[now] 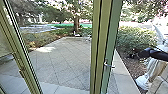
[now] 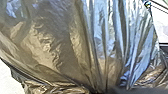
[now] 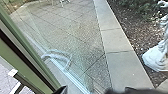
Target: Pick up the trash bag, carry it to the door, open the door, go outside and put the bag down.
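Trash bag [image 2: 57, 45]: while its glossy pleats fan out from one tight neck at the left hand [image 2: 97, 91], it seems to be borne there.
Left hand: closed on that gathered neck, as I judge it, so probably no use for the door.
Door handle [image 1: 109, 65]: a short metal lever on the green-framed door [image 1: 112, 35], lying crosswise to the long upright frame.
Right hand [image 1: 131, 55]: to the right of the lever and apart from it in the head view; whether wide or narrow, I cannot tell.
Nearer arm: the right, I judge; any work on the lever would call for a leftward reach, with care for the glass.
Door: whether latched or ajar, I cannot tell.
Yard: paving [image 1: 62, 60] lies on the far side of the frame, a white statue [image 3: 157, 58] on the right by the planting bed [image 3: 130, 32].
Writing: no brand, label or lettering that I can read.
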Robot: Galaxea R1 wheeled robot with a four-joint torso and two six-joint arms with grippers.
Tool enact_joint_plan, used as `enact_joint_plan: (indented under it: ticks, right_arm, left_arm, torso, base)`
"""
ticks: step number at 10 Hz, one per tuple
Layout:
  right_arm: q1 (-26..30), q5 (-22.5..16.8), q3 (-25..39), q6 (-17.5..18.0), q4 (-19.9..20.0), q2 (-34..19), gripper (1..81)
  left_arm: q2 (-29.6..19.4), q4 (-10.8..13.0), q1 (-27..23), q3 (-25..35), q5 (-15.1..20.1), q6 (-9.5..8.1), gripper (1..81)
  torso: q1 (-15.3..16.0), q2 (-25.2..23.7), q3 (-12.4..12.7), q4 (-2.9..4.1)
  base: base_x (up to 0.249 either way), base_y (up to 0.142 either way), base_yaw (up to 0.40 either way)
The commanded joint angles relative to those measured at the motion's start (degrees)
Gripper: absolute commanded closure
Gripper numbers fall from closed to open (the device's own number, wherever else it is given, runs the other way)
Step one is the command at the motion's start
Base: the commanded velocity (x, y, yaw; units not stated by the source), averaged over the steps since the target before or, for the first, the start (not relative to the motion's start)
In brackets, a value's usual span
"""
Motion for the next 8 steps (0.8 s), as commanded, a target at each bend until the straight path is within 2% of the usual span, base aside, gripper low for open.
enact_joint_plan:
  ticks: [1, 3, 4, 5, 6, 7, 8]
  right_arm:
    - [12.39, 3.74, -3.51, -2.44, -13.03, -1.39, 1.0]
    - [11.43, 3.74, -5.44, -4.02, -15.58, -1.83, 1.0]
    - [10.38, 4.1, -6.32, -5.96, -15.4, -2.45, 1.0]
    - [8.45, 4.45, -6.76, -6.84, -16.02, -2.71, 1.0]
    - [7.56, 4.89, -7.73, -7.28, -17.6, -2.62, 1.0]
    - [7.38, 5.67, -9.12, -7.36, -18.2, -2.45, 1.0]
    - [7.47, 5.77, -9.74, -7.36, -18.99, -2.45, 1.0]
  left_arm:
    - [0.12, -0.66, -2.05, 0.19, 4.3, 0.22, 81.1]
    - [0.21, -0.75, -1.96, 0.27, 4.3, 0.14, 81.1]
    - [0.21, -0.75, -1.96, 0.28, 4.3, 0.14, 81.1]
    - [0.39, -0.75, -1.96, 0.28, 5.18, 0.14, 81.1]
    - [0.3, -0.75, -1.96, 0.2, 5.53, 0.14, 81.1]
    - [0.3, -0.75, -1.87, 0.28, 5.53, 0.14, 81.1]
    - [0.39, -0.75, -1.88, 0.28, 5.53, 0.14, 81.1]
  torso:
    - [0.0, 0.0, 0.0, 0.0]
    - [0.0, 0.0, 0.0, 0.0]
    - [0.0, 0.0, 0.0, -1.39]
    - [0.0, 0.0, 0.0, -1.76]
    - [0.0, 0.0, 0.0, -2.65]
    - [0.02, 0.0, 0.0, -4.06]
    - [0.02, 0.0, 0.0, -5.13]
  base:
    - [0.0, 0.0, 0.0]
    - [0.0, 0.0, 0.0]
    - [0.0, 0.0, 0.0]
    - [0.0, 0.0, 0.0]
    - [0.0, 0.0, 0.0]
    - [0.0, 0.0, 0.0]
    - [0.0, 0.0, 0.0]
